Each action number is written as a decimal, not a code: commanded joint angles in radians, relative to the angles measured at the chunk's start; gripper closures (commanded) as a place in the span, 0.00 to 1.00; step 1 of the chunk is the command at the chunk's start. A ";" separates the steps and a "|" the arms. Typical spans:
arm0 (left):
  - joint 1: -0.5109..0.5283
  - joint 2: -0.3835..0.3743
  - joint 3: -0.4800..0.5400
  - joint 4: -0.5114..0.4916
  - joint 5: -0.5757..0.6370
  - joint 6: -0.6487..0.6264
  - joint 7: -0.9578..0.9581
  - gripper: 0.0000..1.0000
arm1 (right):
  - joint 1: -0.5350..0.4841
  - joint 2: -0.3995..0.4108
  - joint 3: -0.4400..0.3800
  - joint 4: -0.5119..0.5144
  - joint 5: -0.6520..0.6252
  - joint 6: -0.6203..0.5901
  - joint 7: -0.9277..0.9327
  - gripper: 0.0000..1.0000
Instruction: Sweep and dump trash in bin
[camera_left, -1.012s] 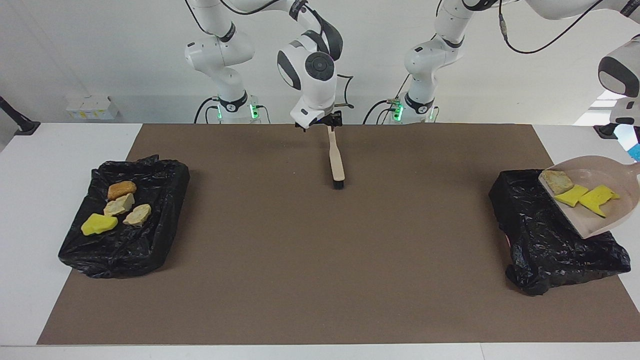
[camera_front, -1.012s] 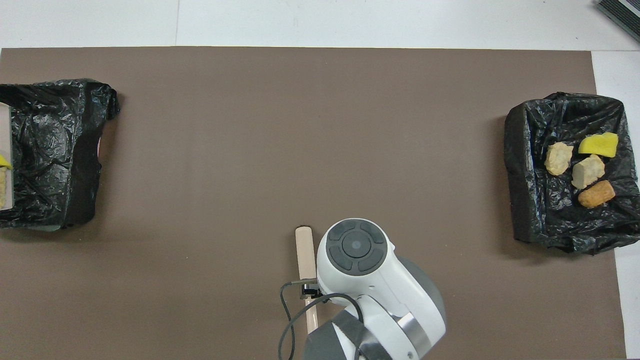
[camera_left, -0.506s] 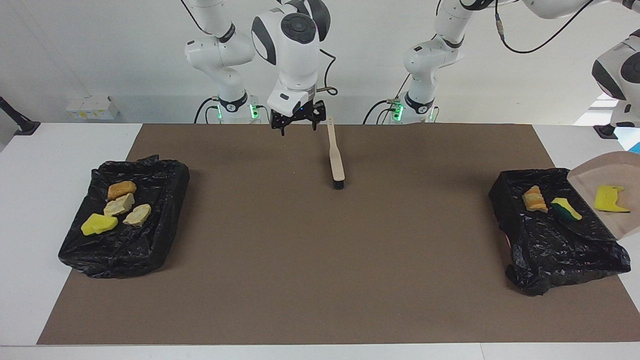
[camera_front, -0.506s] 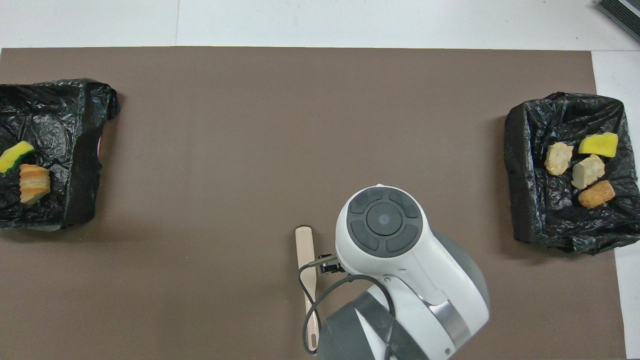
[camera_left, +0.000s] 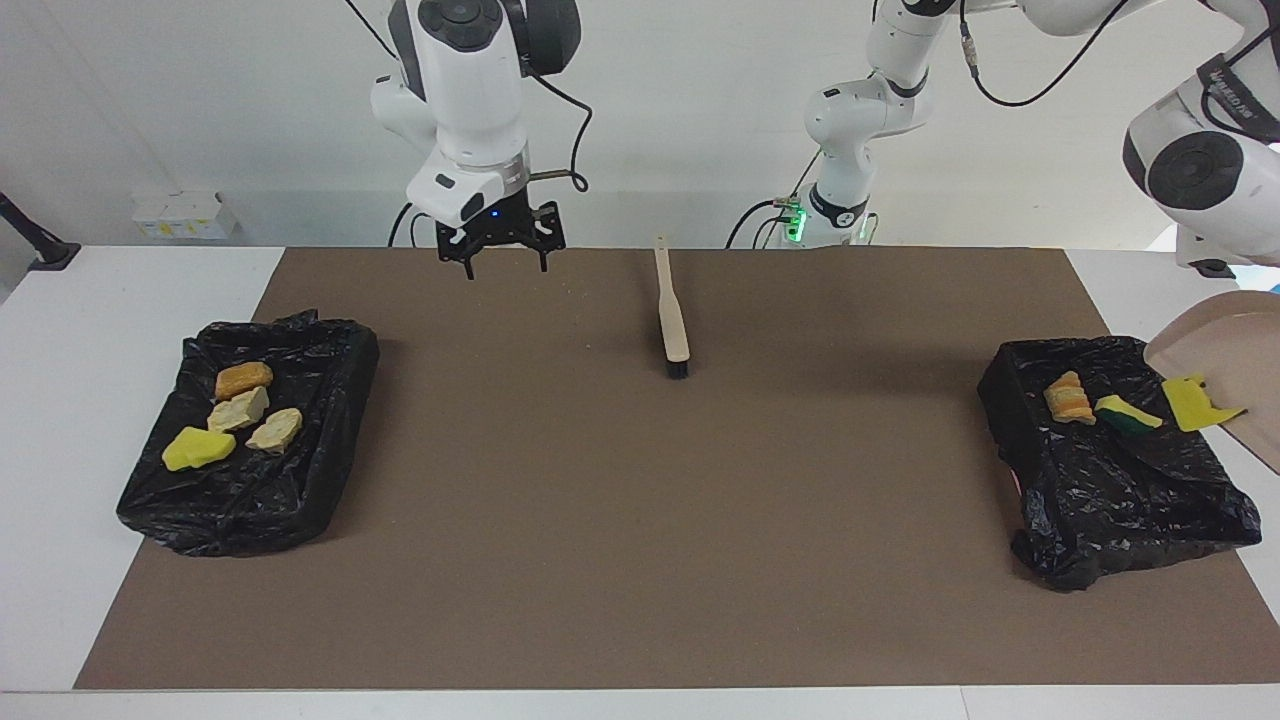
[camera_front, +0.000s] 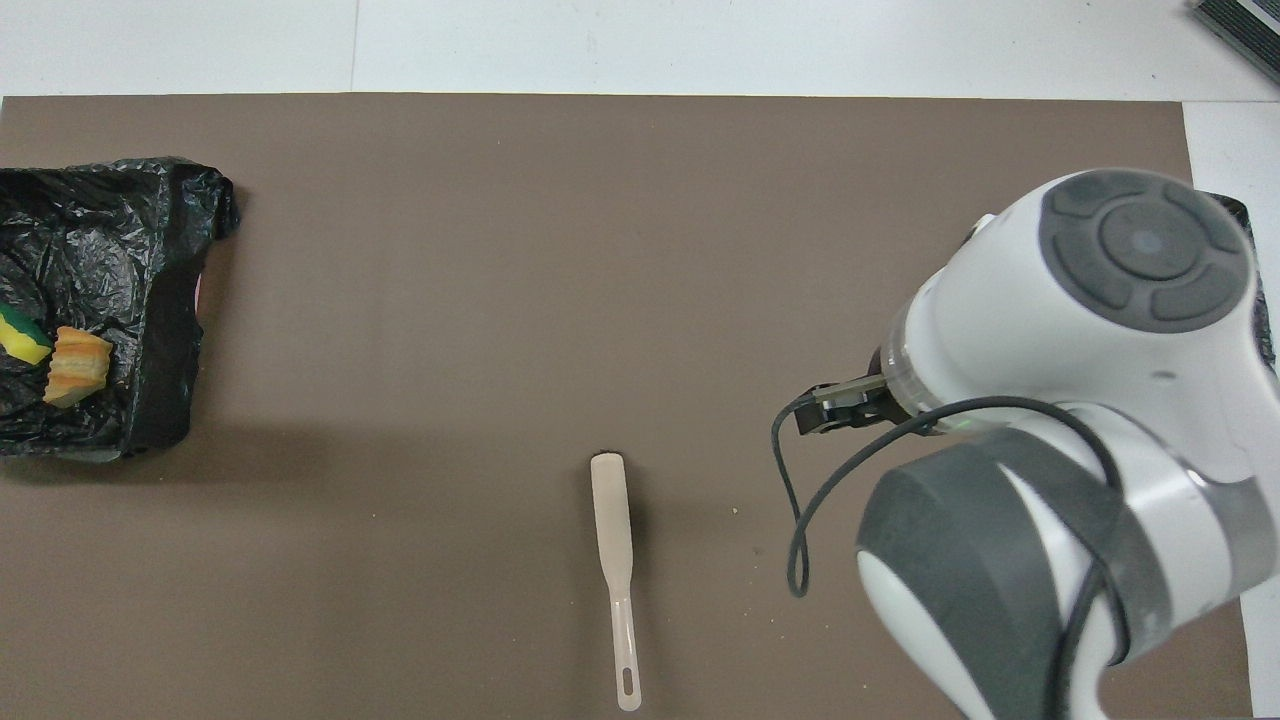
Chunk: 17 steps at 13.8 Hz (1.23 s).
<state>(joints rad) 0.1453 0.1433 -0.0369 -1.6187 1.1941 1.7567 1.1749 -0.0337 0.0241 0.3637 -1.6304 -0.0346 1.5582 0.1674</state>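
The trash lies in two black-lined bins. The bin (camera_left: 250, 490) at the right arm's end holds several scraps: an orange-brown lump (camera_left: 243, 379), two tan lumps (camera_left: 238, 409) and a yellow chunk (camera_left: 197, 448). The bin (camera_left: 1100, 490) at the left arm's end holds a layered orange lump (camera_left: 1068, 398) and a yellow-green chunk (camera_left: 1126, 415). Both also show in the overhead view (camera_front: 75, 365). My left arm (camera_left: 1215, 180) holds the beige dustpan (camera_left: 1225, 340) tilted over this bin, its fingers cut off by the view's edge. A yellow chunk (camera_left: 1195, 403) sits at the pan's lip. My right gripper (camera_left: 503, 252) is open and empty over the mat's robot-side edge.
The beige brush (camera_left: 672, 320) lies flat on the brown mat (camera_left: 640, 520) midway between the arms, close to the robots, bristles pointing away from them; it also shows in the overhead view (camera_front: 615, 560). My right arm hides its end's bin from above.
My right gripper moved away from the brush, rose and swung toward the right arm's end. The dustpan tipped; two scraps dropped into the bin and the yellow chunk slid to the lip.
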 joint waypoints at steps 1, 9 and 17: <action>-0.087 -0.019 0.014 -0.007 0.076 -0.118 -0.040 1.00 | -0.092 0.022 0.014 0.060 -0.022 -0.040 -0.103 0.00; -0.206 -0.019 0.005 0.006 -0.081 -0.214 -0.038 1.00 | -0.163 -0.004 -0.061 0.066 -0.045 -0.046 -0.141 0.00; -0.294 -0.017 0.003 0.007 -0.693 -0.220 -0.377 1.00 | -0.163 -0.006 -0.084 0.066 -0.045 -0.070 -0.190 0.00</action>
<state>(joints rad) -0.1152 0.1329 -0.0457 -1.6184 0.5884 1.5544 0.8953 -0.1895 0.0237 0.2757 -1.5728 -0.0790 1.5100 0.0112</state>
